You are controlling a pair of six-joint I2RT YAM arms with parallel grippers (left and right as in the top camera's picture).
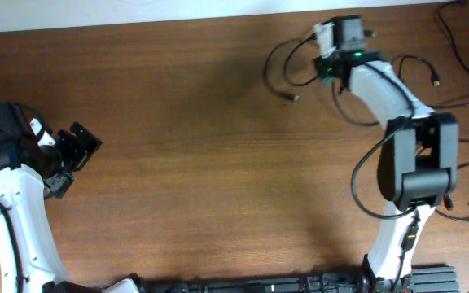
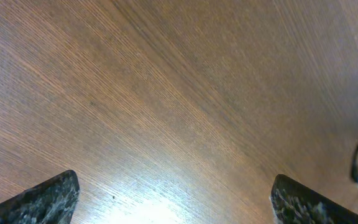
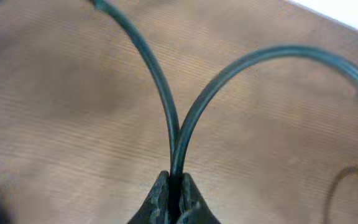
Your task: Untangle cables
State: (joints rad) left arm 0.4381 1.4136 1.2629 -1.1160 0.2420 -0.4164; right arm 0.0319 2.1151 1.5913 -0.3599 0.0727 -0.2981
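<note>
At the far edge of the wooden bench point(image 1: 202, 122), your right tool point(image 3: 174, 182) clenched two thin black cable strands point(image 3: 146, 62); your left tool point(image 2: 176, 199) hung released. Next you needed a gentle pull clear.

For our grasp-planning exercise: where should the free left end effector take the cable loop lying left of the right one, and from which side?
Probably just behind the plug of the cable: that tail hangs in the air from the right end effector, apart from the other loops. The open left end effector could come down from above, approaching from the left. The right end effector is shut on two strands.
</note>
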